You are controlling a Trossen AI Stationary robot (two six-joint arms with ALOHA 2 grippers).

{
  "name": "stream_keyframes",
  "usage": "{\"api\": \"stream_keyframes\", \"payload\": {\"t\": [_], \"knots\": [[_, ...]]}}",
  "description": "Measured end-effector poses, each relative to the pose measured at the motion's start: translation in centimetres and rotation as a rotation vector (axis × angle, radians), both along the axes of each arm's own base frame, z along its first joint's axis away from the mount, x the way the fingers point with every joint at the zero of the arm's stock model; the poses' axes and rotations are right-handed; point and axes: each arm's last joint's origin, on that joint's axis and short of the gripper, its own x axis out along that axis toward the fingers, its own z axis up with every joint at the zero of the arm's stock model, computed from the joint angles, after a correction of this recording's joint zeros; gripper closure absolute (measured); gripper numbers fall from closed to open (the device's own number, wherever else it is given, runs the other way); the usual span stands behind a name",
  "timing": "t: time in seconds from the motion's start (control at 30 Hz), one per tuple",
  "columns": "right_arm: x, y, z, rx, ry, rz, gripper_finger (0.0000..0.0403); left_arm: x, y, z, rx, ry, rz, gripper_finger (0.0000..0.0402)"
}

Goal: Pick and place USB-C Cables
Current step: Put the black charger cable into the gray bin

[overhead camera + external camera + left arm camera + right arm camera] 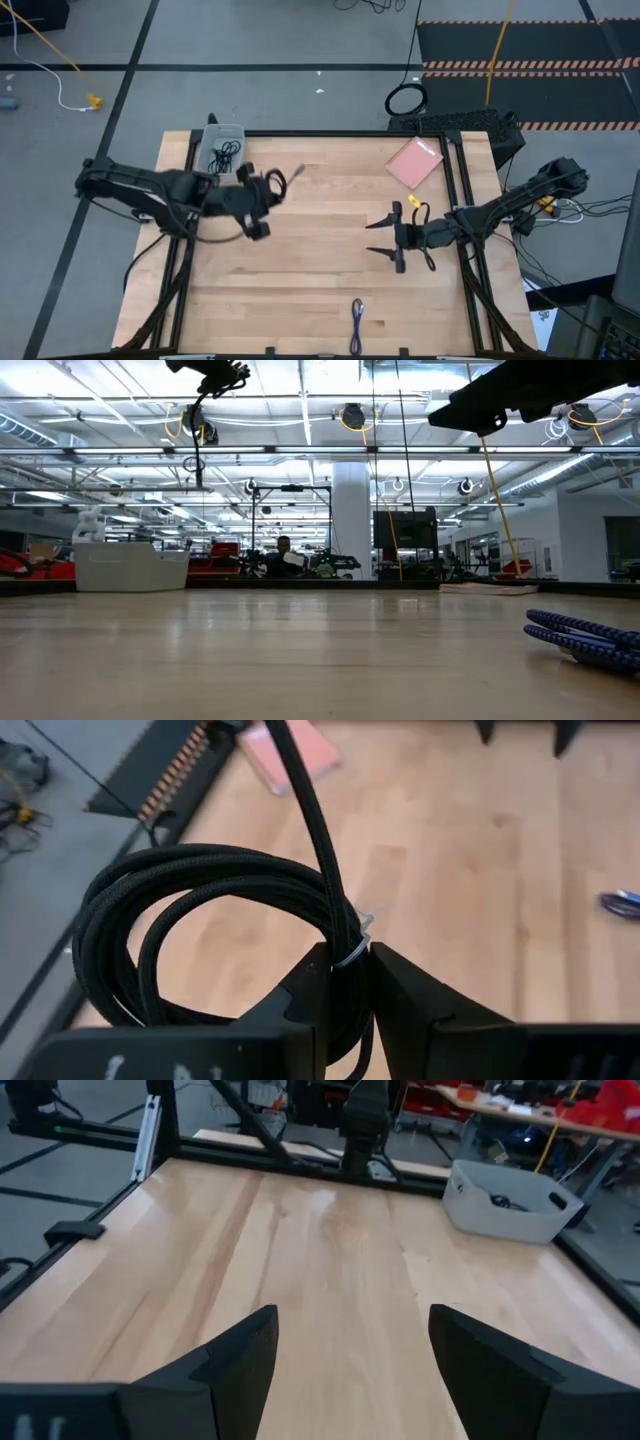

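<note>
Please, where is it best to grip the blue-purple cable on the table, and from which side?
Probably across the middle of the blue-purple cable, coming straight down from above: it lies flat as a narrow bundle near the table's front edge, with bare wood around it.

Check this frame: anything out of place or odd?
Nothing damaged or spilled. Left gripper holds a coiled black cable above the table, near the grey bin. The blue-purple cable lies alone at the table's near edge. Right gripper is open, empty.

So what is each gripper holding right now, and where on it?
The left gripper is shut on a coiled black braided USB-C cable, pinching the bundle at its small wire tie. The right gripper is open and holds nothing.
</note>
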Motion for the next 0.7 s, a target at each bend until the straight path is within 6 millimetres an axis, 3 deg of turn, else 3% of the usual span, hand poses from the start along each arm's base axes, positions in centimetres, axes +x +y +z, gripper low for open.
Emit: {"api": "stream_keyframes", "payload": {"t": [0.4, 0.7], "knots": [[0.5, -1.1, 0.4, -0.057, -0.039, -0.035, 0.0149, -5.9, 5.4, 3.8, 0.112, -0.106, 0.131, 0.0337], [0.6, -1.5, 0.5, -0.060, -0.045, -0.053, 0.0149, -8.8, 7.8, 4.6, 0.207, -0.088, 0.214, 0.0337]]}}
